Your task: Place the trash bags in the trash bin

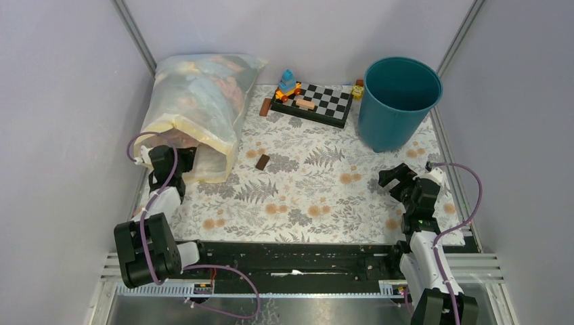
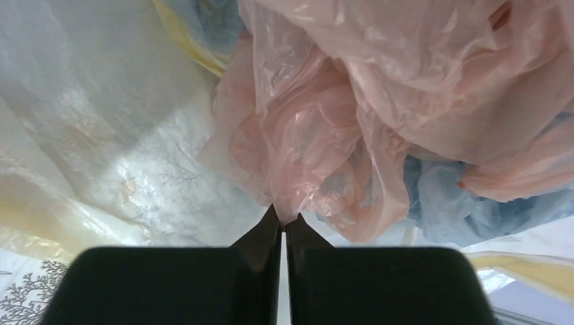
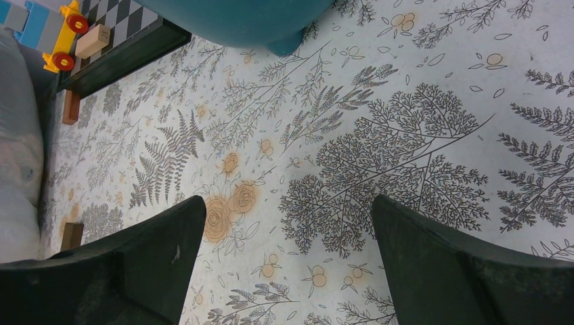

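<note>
My left gripper (image 2: 284, 218) is inside the mouth of the big milky-yellow sack (image 1: 196, 101) at the left of the table. Its fingers are shut on a fold of a pale-pink trash bag (image 2: 318, 128), which hangs crumpled in front of them among other pink and blue bags. In the top view the left gripper (image 1: 181, 157) sits at the sack's opening. The teal trash bin (image 1: 398, 101) stands upright at the back right; its base shows in the right wrist view (image 3: 237, 20). My right gripper (image 3: 288, 217) is open and empty above the floral mat, in front of the bin (image 1: 394, 177).
A black-and-white checkered board (image 1: 318, 103) with a toy train and small blocks lies at the back centre. A brown block (image 1: 262, 162) lies on the mat near the sack, another (image 1: 265, 107) by the board. Grey walls close in left, right and back.
</note>
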You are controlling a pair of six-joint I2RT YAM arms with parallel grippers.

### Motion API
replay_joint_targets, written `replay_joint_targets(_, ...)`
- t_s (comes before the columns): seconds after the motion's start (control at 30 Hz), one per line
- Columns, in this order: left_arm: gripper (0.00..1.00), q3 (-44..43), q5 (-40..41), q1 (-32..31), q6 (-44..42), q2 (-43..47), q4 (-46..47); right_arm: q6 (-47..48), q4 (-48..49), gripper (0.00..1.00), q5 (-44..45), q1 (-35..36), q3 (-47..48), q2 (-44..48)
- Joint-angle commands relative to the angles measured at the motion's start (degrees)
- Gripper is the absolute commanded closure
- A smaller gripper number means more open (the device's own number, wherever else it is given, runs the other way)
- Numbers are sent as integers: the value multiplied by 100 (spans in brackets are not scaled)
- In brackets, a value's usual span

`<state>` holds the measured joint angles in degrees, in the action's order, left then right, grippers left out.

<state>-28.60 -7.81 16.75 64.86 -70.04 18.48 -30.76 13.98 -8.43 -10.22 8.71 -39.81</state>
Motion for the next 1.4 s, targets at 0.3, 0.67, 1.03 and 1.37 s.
replay_joint_targets(0.3,100,-140,2673,-873,266,3020,-3013,13,140,0,80,21,8,10)
replay_joint_targets(0.67,100,-1971,1385,-884,-1063,3842,-4623,7,177,0,86,20,48,-105)
replay_joint_targets(1.03,100,-2492,-2015,-962,-842,3298,-3991,8,193,0,78,21,77,-216)
replay_joint_targets(1.37,100,-2108,-1484,-2754,-794,2847,-3213,13,254,0,14,23,67,-258)
